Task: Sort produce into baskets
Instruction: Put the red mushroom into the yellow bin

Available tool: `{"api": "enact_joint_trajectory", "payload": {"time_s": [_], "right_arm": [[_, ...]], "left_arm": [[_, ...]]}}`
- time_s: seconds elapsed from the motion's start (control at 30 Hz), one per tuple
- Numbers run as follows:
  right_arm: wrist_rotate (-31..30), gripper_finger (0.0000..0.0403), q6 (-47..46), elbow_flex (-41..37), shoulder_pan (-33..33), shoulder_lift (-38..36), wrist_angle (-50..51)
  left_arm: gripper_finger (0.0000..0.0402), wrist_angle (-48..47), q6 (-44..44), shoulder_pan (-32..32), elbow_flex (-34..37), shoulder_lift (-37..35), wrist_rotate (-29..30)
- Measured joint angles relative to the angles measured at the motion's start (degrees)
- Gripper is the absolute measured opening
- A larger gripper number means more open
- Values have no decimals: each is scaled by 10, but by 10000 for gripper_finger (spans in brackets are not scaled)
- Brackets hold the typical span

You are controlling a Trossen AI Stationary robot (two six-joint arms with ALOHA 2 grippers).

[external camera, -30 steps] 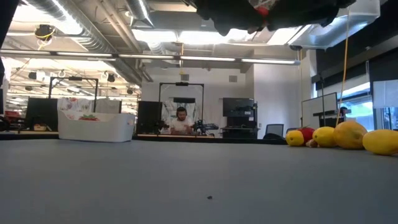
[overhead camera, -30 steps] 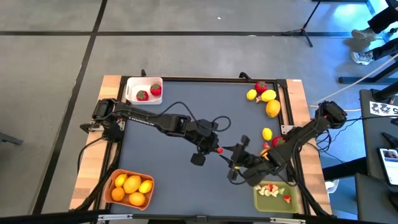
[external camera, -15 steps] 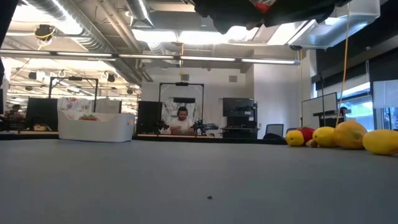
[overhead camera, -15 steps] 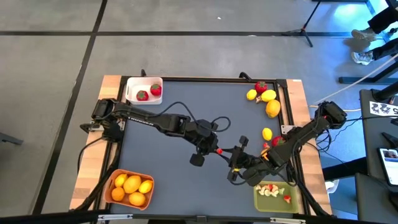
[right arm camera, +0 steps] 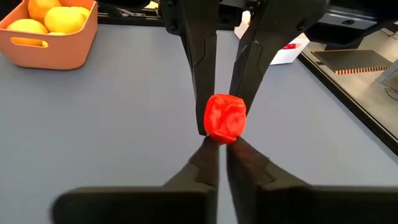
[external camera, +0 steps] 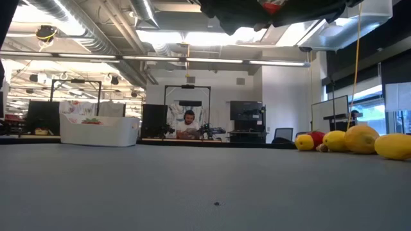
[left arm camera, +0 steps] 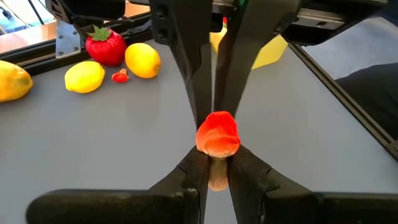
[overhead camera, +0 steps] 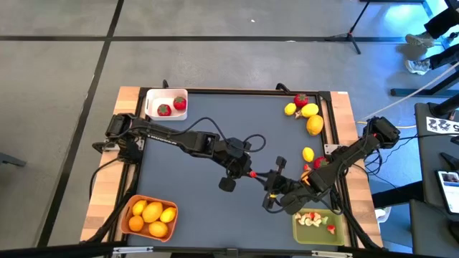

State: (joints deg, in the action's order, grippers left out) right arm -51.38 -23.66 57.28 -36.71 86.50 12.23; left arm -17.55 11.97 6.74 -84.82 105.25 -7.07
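My left claw (overhead camera: pixel 250 173) and right claw (overhead camera: pixel 259 176) both pinch one red bit (left arm camera: pixel 217 133) at frame centre (a handover, I judge). Lemons (overhead camera: pixel 310 110) upper right remain unsorted; the orange basket (overhead camera: pixel 123 206) lower left is filled.

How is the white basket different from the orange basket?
The white basket is rectangular and sits at the table's far left corner; the orange basket is longer and sits at the near left corner. The white basket holds two red strawberries; the orange basket holds yellow and orange citrus. The white basket has spare room, while the orange basket looks nearly full. Both are shallow with rounded corners, and both lie on the left arm's side.
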Motion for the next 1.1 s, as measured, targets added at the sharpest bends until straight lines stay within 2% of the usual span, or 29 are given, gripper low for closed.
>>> {"api": "enact_joint_trajectory", "payload": {"time_s": [0.07, 0.23, 0.5, 0.63, 0.83, 1.1], "right_arm": [[0, 7, 1, 0, 0, 0, 0], [0, 11, 1, 0, 0, 0, 0], [0, 6, 2, 2, 0, -2, -8], [0, 2, 2, 2, 0, -2, -6], [0, 4, 2, 2, 0, -2, -4], [0, 8, 6, 2, 0, -2, -2]], "left_arm": [[47, -1, 0, 0, 0, 0, 0], [53, -1, 11, 0, 0, 0, -4], [133, 2, 0, 0, 0, 2, 1], [156, 1, 5, 0, 0, 2, 0], [163, -40, 15, 0, 0, 1, 4], [149, -61, 17, -2, 0, -1, 9]]}}
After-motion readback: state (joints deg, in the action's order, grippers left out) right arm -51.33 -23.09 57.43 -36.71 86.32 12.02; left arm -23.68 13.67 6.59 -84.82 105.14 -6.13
